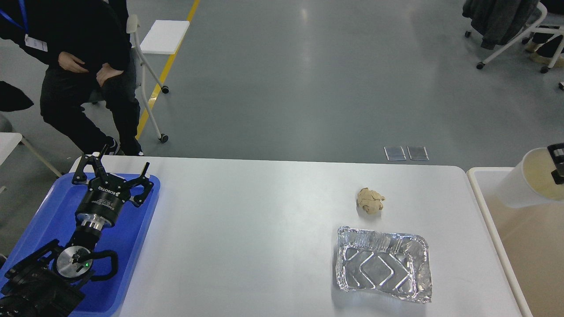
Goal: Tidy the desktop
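The white desktop [264, 229] fills the lower middle of the head view. A crumpled brown paper ball [370, 200] lies on it right of centre. An empty, dented foil tray [381, 264] lies just in front of the ball. My left gripper [124, 159] is open and empty, above the far end of the blue tray [136, 237] at the desktop's left edge. At the right edge only a black part of my right gripper [557, 164] shows, at the rim of a white bucket [520, 182]. Its fingers cannot be told apart.
A cream-white tub with a beige inside [480, 198] stands against the desktop's right side, and the bucket is over its far end. A seated person in black [79, 66] and a wheeled chair [150, 66] are beyond the far left corner. More chairs stand at the far right.
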Robot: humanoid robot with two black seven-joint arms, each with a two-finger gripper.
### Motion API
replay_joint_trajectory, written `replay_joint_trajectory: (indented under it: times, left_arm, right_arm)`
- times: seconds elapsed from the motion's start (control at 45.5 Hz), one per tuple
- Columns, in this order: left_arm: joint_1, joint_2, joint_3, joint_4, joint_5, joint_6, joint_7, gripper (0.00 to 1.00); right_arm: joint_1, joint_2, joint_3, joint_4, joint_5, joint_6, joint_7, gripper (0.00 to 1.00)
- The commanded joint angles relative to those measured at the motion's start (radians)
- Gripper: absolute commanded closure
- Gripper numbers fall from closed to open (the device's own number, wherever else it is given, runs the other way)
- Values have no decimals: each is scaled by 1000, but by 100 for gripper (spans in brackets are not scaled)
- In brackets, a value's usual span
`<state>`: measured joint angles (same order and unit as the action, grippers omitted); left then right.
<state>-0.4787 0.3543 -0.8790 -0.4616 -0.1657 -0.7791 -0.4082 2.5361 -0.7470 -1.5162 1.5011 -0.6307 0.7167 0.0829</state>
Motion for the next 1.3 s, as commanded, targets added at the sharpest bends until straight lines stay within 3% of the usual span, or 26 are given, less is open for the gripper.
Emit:
replay_joint_trajectory:
  times: [0.0,0.154,0.396,0.703,0.879,1.121,1.275]
  left_arm:
    - [0,0,0,0,0,0,0,1]
    - [0,0,0,0,0,0,0,1]
    - [0,2,0,0,0,0,0,1]
    - [0,2,0,0,0,0,0,1]
    - [0,2,0,0,0,0,0,1]
    - [0,2,0,0,0,0,0,1]
    - [2,2,0,0,0,0,0,1]
  right_arm:
    - [-68,-104,-52,-90,-4,-68,-8,100]
    - [-210,-155,-29,-203,3,-105,-43,100]
    - [-419,-212,45,-286,6,-207,-46,100]
    - [-891,-304,456,-542,34,-237,-45,100]
    - [-1115,-296,625,-692,57,-237,-45,100]
    - [-1381,-195,818,-950,60,-257,-45,100]
    - [-1468,-149,899,-1045,60,-266,-46,100]
